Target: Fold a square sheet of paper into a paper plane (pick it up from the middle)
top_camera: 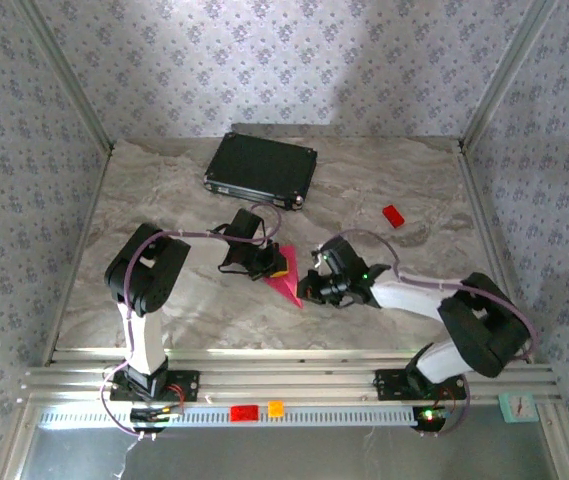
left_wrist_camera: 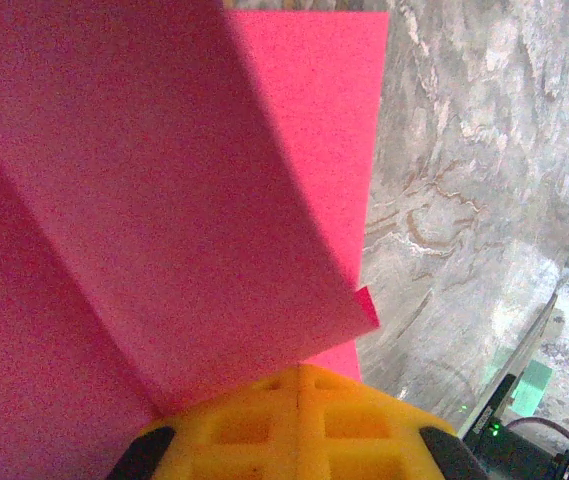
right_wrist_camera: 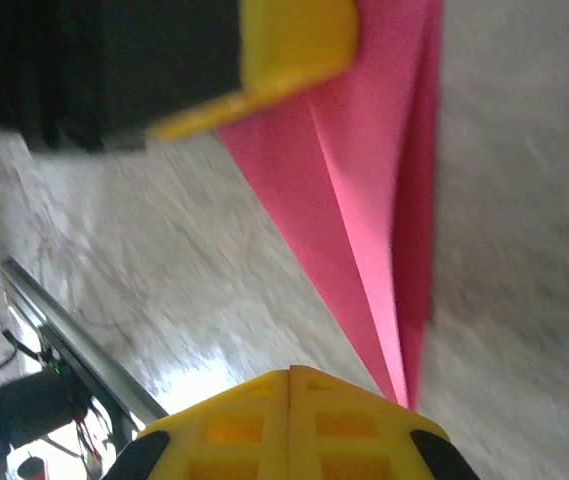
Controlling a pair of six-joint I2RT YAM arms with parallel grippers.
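Black case: lies flat at the far side of the marble table, lid closed; contents cannot be told.

Left gripper: sits on the arm-base side of the black case, well apart from it. Yellow fingers pressed together, tips against the wide end of the paper plane. Cannot tell whether a layer of paper is pinched between them.

Right gripper: sits on the same side of the black case, farther from it and off to its right. Yellow fingers nearly closed, tips at the plane's narrow point, most likely pinching it.

Paper plane: magenta-pink, folded to a slim dart with a centre crease. Rests on the marble well apart from the black case, towards the arm bases, between the two grippers. Wide end meets the left gripper's tips, point reaches the right gripper's. One flap lifts off the layer beneath.

Small red block: lies to the right of the black case, apart from it.
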